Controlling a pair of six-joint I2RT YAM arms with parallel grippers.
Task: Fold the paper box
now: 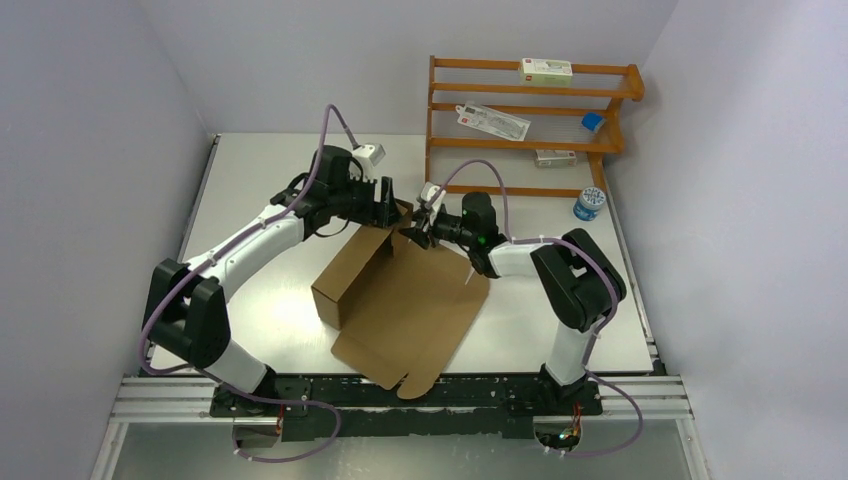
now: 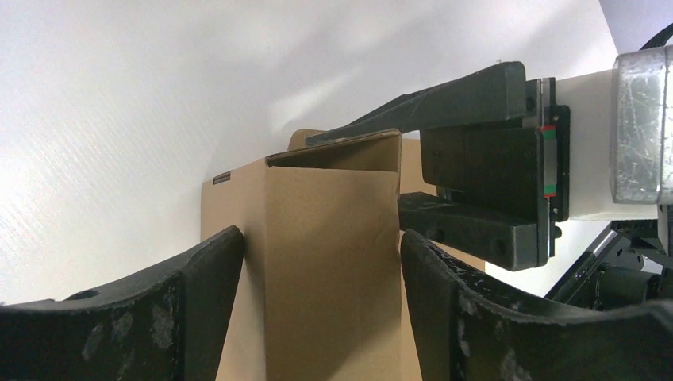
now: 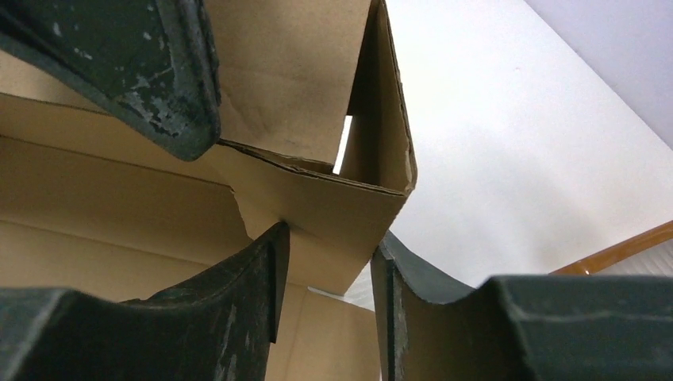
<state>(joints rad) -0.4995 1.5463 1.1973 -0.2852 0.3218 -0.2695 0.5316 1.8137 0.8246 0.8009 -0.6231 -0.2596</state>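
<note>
While the box (image 1: pixel 400 300) lies at the centre of the counter (image 1: pixel 260 170), one long wall (image 1: pixel 355 265) stands raised along its 10 o'clock side. The rest of the sheet spreads flat toward 6 o'clock. Both end effectors meet at the wall's 12 o'clock end. The left end effector (image 2: pixel 321 242), set in from 9 o'clock, straddles the upright wall. Its fingers (image 2: pixel 198 274) are closing toward two opposite faces, so it does not grip the box yet. The right end effector (image 3: pixel 325 258), set in from 3 o'clock, has its jaws part-way apart around a corner flap (image 3: pixel 317 210) of the same wall. In the left wrist view, one of its fingers lies over the flap's top edge and the other beneath it. Whether these jaws actually pinch the flap cannot be told. A wooden rack (image 1: pixel 520 92) stands at 1 o'clock, well apart from the box.
</note>
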